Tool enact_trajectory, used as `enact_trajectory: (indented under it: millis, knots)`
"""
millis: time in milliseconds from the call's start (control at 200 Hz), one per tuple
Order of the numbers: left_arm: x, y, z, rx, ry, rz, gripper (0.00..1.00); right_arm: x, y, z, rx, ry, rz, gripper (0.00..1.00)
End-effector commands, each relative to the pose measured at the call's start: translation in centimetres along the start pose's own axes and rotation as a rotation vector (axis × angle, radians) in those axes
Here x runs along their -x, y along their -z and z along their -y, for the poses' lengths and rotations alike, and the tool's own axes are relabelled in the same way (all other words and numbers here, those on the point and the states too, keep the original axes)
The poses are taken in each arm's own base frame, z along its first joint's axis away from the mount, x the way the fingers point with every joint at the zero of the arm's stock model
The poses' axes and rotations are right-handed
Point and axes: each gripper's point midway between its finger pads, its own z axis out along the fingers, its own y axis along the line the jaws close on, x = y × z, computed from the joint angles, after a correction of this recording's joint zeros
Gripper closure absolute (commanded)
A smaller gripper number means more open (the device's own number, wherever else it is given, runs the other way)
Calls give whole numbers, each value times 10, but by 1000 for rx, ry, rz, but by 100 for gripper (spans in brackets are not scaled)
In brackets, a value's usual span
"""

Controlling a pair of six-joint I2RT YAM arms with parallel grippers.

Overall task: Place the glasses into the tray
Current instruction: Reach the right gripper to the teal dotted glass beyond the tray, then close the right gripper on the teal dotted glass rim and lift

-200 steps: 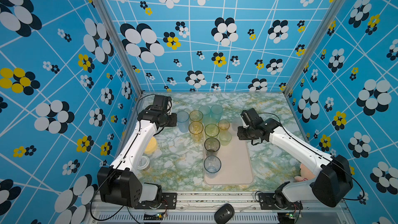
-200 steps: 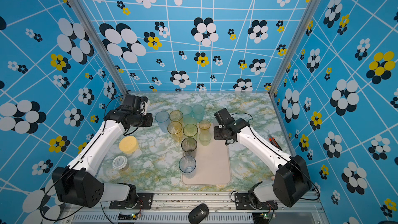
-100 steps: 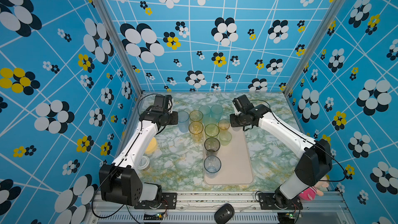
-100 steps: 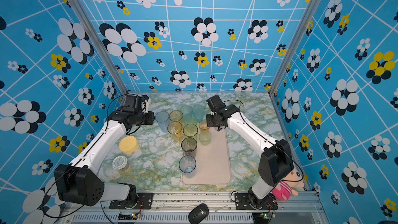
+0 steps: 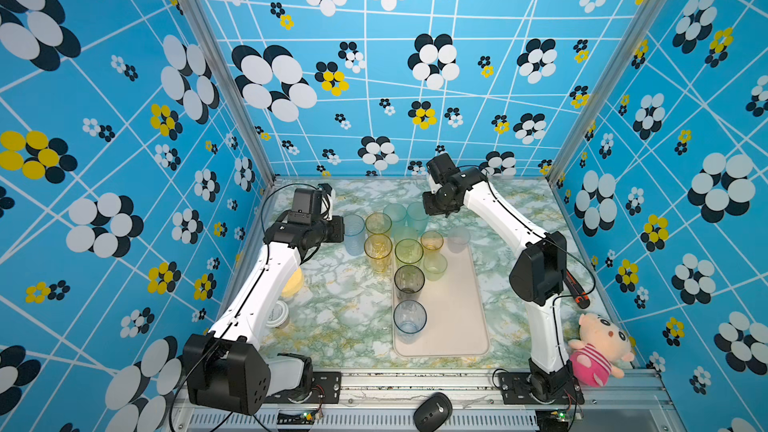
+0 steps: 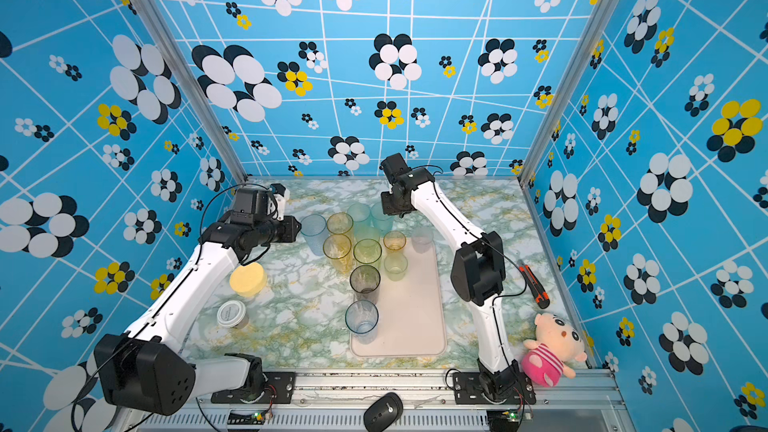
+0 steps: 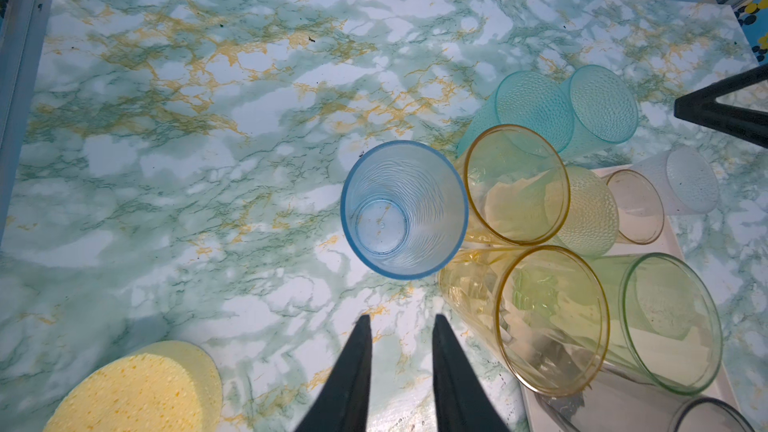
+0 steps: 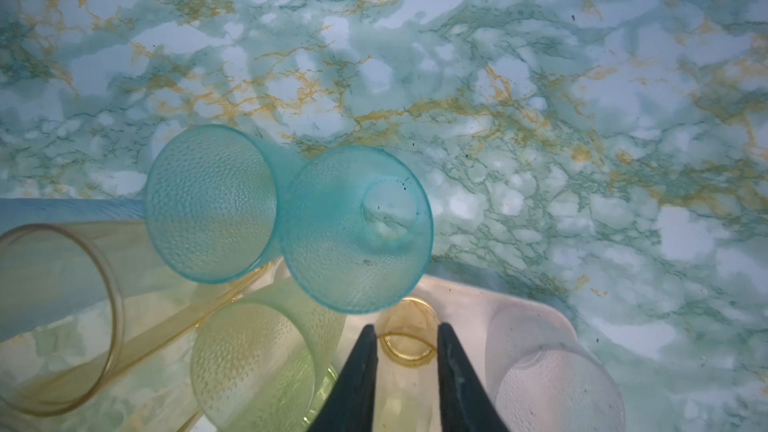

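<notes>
The cream tray (image 5: pixel 453 326) (image 6: pixel 415 326) holds a green, a smoky grey (image 5: pixel 409 280) and a bluish glass in a row, plus a small amber glass (image 8: pixel 409 336), a pale green one and a clear one (image 5: pixel 458 238) at its far corner. Off the tray stand a blue glass (image 5: pixel 354 230) (image 7: pixel 405 209), two amber glasses (image 5: pixel 378 249) and two teal glasses (image 8: pixel 357 226). My left gripper (image 5: pixel 338 230) (image 7: pixel 401 322) is open and empty, just short of the blue glass. The right gripper (image 5: pixel 432 213) (image 8: pixel 407 330) hovers open by the teal glasses, above the small amber one.
A yellow sponge disc (image 6: pixel 248 279) and a white lid (image 6: pixel 231 313) lie under the left arm. A utility knife (image 6: pixel 534 286) and a plush toy (image 5: pixel 598 347) sit at the right wall. The glasses stand tightly packed, several touching. Enclosure walls close in on three sides.
The right gripper has moved from the tray's far right corner back toward the teal glasses, its jaws narrowing; the clear glass it covered now shows. The left arm has barely moved.
</notes>
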Motion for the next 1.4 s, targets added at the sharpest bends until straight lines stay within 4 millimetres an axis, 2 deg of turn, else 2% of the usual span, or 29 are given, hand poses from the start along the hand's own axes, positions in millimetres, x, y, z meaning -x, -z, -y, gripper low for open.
enact_trajectory:
  millis: [0,410,865,1395]
  knots:
    - [1,2,2,-20,2,14,72,-11,-9,5,-13,11,-84,73]
    - [2,-5,2,-20,-6,5,72,-4,-26,10,-16,0,-88,73]
    - [5,-3,1,-17,-19,6,71,11,-38,11,-9,-13,-70,74]
    - [6,-4,2,-22,-21,6,71,11,-52,9,3,-18,-82,82]
